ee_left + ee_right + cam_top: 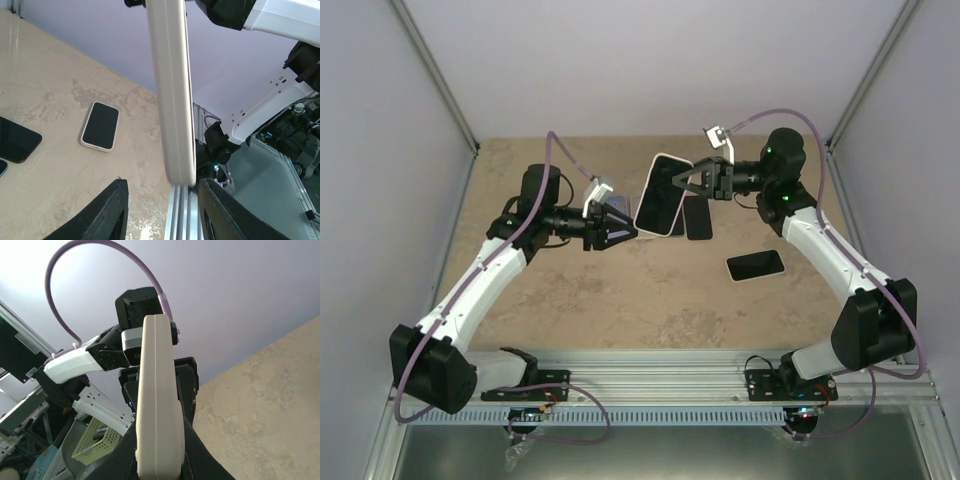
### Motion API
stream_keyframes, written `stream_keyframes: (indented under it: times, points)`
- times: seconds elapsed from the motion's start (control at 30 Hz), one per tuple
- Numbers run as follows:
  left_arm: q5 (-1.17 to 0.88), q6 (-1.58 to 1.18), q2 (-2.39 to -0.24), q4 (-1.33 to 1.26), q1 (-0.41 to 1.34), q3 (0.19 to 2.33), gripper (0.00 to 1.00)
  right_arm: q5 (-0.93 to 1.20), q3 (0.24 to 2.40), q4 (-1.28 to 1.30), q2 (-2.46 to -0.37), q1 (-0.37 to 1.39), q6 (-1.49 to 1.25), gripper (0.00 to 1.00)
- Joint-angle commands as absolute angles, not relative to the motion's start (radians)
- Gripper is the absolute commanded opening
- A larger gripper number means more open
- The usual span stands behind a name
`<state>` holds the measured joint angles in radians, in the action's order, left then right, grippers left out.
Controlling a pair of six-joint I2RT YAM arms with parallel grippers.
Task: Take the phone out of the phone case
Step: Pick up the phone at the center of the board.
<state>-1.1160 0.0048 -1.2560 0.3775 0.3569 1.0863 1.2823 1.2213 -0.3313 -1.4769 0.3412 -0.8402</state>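
Observation:
A phone in a cream-white case [662, 195] hangs in the air over the table's far middle, dark screen toward the top camera. My right gripper [693, 183] is shut on its right edge. In the right wrist view the case [157, 405] stands edge-on between my dark fingers [200, 455]. My left gripper [625, 232] is open at the case's lower left corner. In the left wrist view the case's end [172, 90] reaches down between my spread fingers [107, 215], nearer the right one; I cannot tell whether it touches. The phone's screen is not hidden by the case.
A bare black phone [698, 217] lies on the table under the held one. A second phone in a white case [756, 266] lies right of centre, also in the left wrist view [100, 126]. A black phone [15, 140] lies at that view's left edge.

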Motion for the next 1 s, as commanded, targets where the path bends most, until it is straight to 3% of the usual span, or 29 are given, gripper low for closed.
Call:
stream_keyframes:
  times: [0.0, 0.17, 0.97]
  points:
    - [-1.109, 0.026, -1.202, 0.335, 0.353, 1.033, 0.39, 1.308, 1.217, -0.417, -1.424, 0.332, -0.871, 0.01]
    - [-1.105, 0.012, -1.21, 0.32, 0.353, 1.038, 0.34, 1.312, 1.216, -0.425, -1.423, 0.33, -0.878, 0.01]
    - [-1.14, -0.118, -1.191, 0.194, 0.353, 1.017, 0.3, 1.31, 1.209, -0.397, -1.417, 0.327, -0.856, 0.01]
